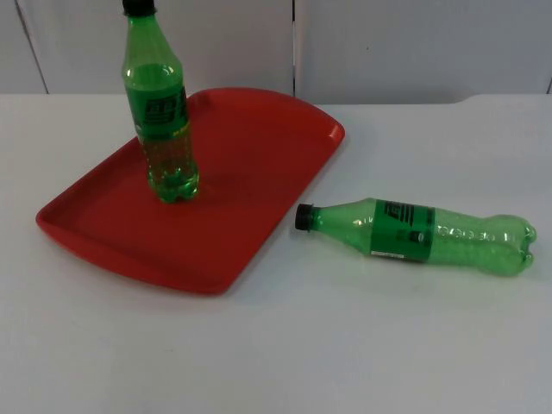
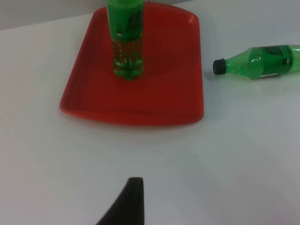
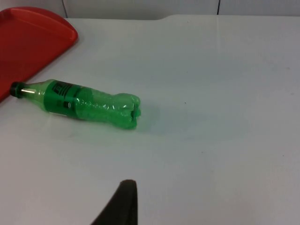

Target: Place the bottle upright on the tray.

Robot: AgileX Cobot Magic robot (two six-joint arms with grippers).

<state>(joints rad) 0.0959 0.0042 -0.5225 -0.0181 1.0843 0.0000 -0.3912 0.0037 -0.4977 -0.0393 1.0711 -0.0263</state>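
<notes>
one green bottle [image 1: 161, 112] stood upright on the red tray [image 1: 259, 155]; a second green bottle [image 1: 418, 234] lay on its side on the white table [image 1: 388, 345], its black cap just beside the tray's edge. whether either gripper was spread or pressed together could not be told.

Labels on both bottles [image 1: 161, 108] [image 1: 416, 231] present, print unreadable

Glossy red plastic tray [image 1: 259, 155], clear green plastic bottles [image 1: 423, 235], smooth matt white table [image 1: 388, 345].
</notes>
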